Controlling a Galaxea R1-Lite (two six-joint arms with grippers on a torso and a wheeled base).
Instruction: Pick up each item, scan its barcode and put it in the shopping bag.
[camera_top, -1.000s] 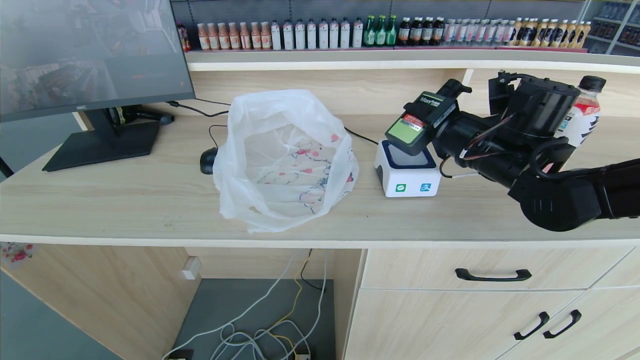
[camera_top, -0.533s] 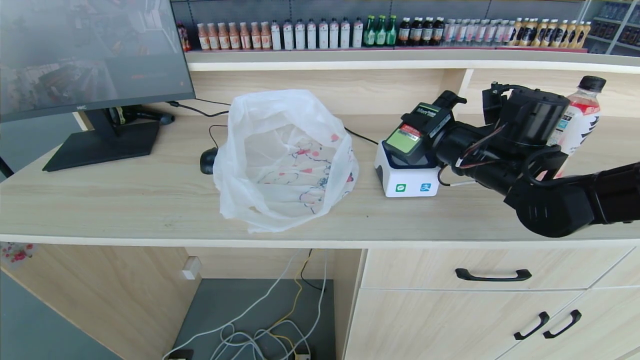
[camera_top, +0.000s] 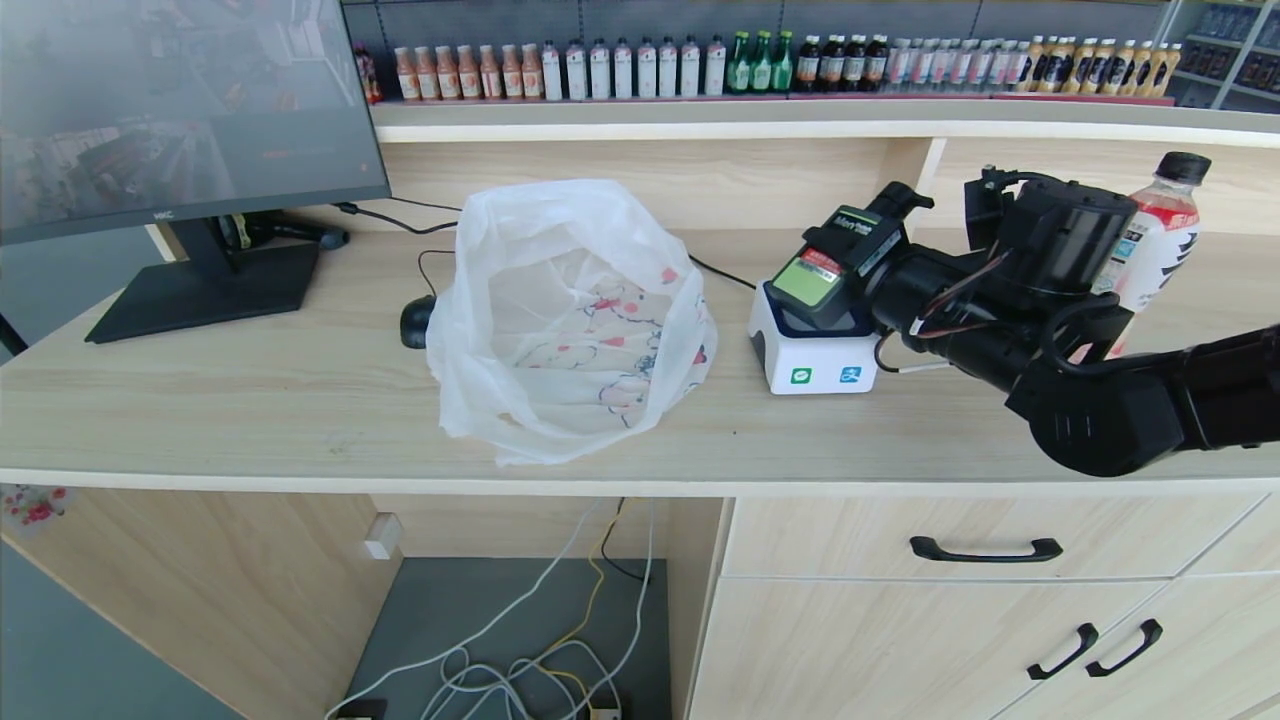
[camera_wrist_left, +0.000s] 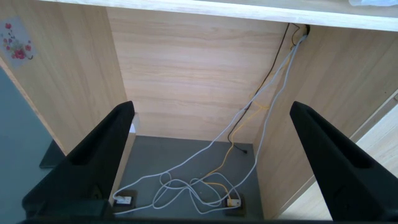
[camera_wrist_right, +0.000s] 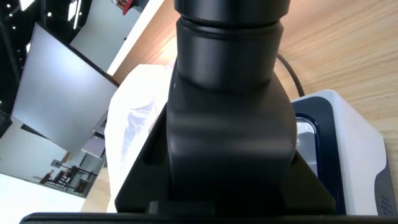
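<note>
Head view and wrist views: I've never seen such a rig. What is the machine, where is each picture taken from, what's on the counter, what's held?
It is a two-armed robot at a shop counter. The head view looks down from its head: the right gripper holds a green-labelled bottle over the white scanner, beside a shopping bag; a bottle stands farther right. The right wrist view looks along that arm. The left wrist view shows the open left gripper above cables under the counter.
</note>
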